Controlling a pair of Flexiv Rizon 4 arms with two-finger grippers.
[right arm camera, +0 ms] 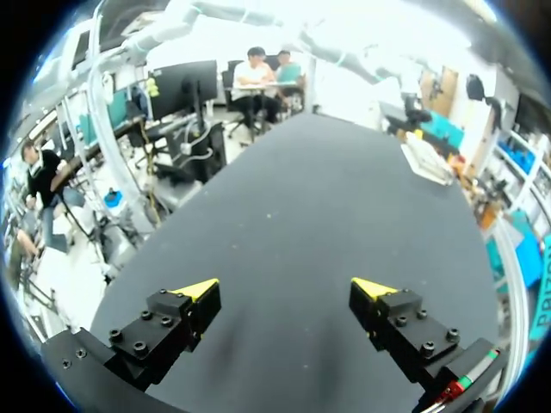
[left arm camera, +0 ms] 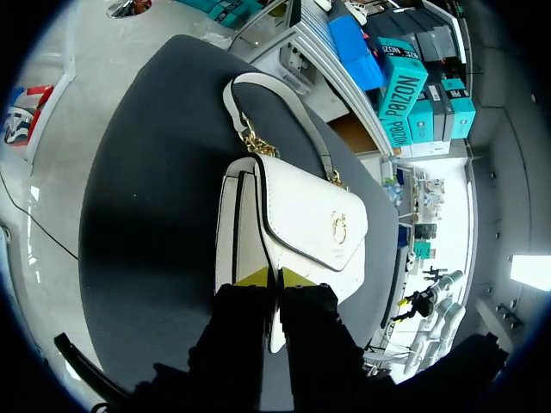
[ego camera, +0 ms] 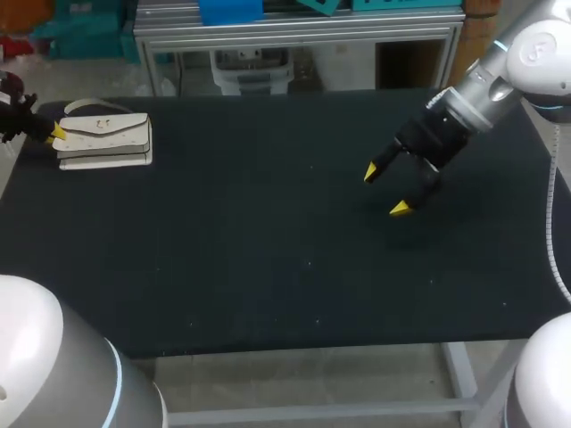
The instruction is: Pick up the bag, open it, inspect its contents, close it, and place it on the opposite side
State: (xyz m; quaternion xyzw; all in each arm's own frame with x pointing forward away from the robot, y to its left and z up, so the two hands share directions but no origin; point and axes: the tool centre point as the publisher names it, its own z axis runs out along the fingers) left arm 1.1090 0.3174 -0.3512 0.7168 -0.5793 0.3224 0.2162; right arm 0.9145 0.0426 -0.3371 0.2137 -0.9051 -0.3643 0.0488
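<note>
A small white handbag with a flap, a gold clasp and a strap lies at the table's far left. In the left wrist view the handbag fills the space just ahead of my left gripper. Its two yellow tips stand close together, pinching a thin white edge at the bag's near end. From above, the left gripper sits at the bag's left end. My right gripper hovers open over bare table right of the middle, far from the bag. Nothing lies between the right gripper's fingers.
The dark table top stretches wide between the two arms. The bag lies close to the table's left edge. A metal frame runs along the far side.
</note>
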